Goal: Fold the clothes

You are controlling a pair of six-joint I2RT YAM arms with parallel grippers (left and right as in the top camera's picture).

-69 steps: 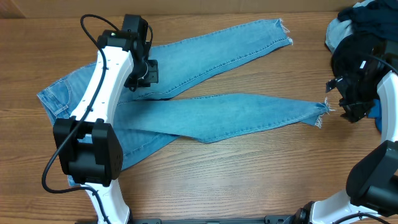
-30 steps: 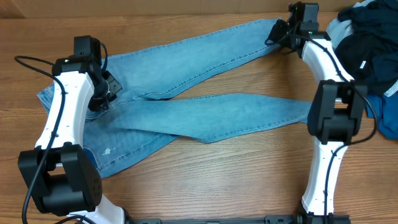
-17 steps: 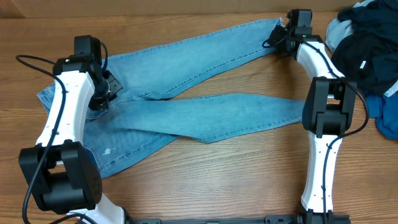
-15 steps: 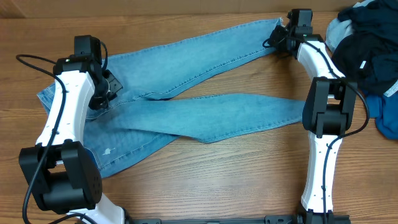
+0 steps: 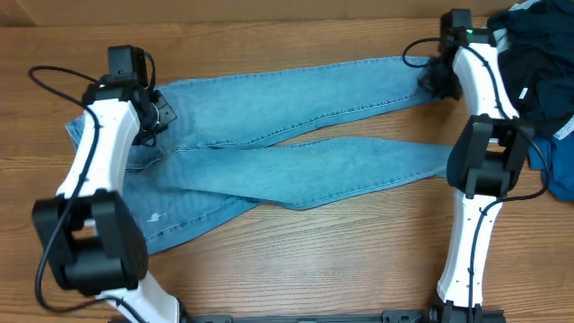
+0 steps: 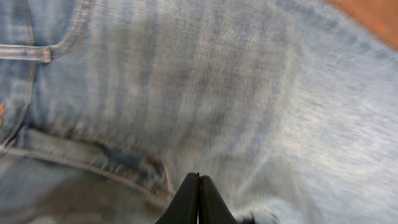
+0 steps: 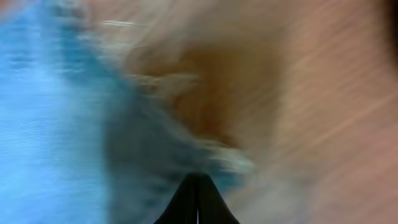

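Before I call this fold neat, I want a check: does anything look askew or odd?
Yes. The jeans lie crooked: their legs splay apart toward the right instead of lying matched. A small pale spot marks the denim on the left, nearest the robot. Dark clothes sit heaped at the right edge.

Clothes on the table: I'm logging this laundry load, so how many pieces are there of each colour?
Light blue jeans: 1
Dark fabric, navy or black, heaped at the far right: at least 1; separate pieces cannot be told apart
Bright blue piece at the right edge: 1
Total: at least 3
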